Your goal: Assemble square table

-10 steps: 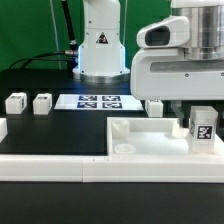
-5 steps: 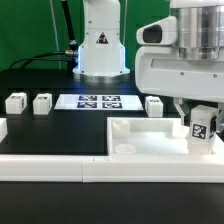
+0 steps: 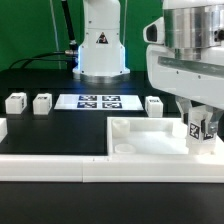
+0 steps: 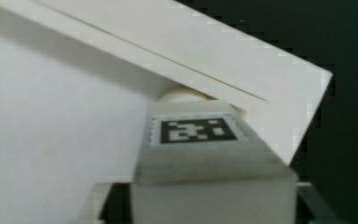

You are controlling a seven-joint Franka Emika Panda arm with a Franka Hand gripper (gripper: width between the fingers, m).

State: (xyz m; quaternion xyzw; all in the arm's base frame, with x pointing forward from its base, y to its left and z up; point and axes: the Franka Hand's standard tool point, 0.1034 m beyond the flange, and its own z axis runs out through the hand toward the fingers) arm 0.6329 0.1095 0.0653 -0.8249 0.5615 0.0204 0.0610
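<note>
Over the last second the wrist has turned. The tag on the held leg block faced the exterior view squarely and now sits tilted, while the block stays at the same spot. We take this as the leg being screwed into its socket rather than carried.

The gripper is part-way closed, with both fingers clamped on that leg block and nothing else. The leg stands in a corner of the square tabletop, just inside the rim, as the wrist view confirms. The tabletop lies rim-up on the exterior view's near right, against the border wall.

Three loose leg blocks wait farther back, so most of the assembly remains.

We can read no words. There are only black-and-white square tags on the legs and the marker board, plus a triangular warning sticker on the robot base.
</note>
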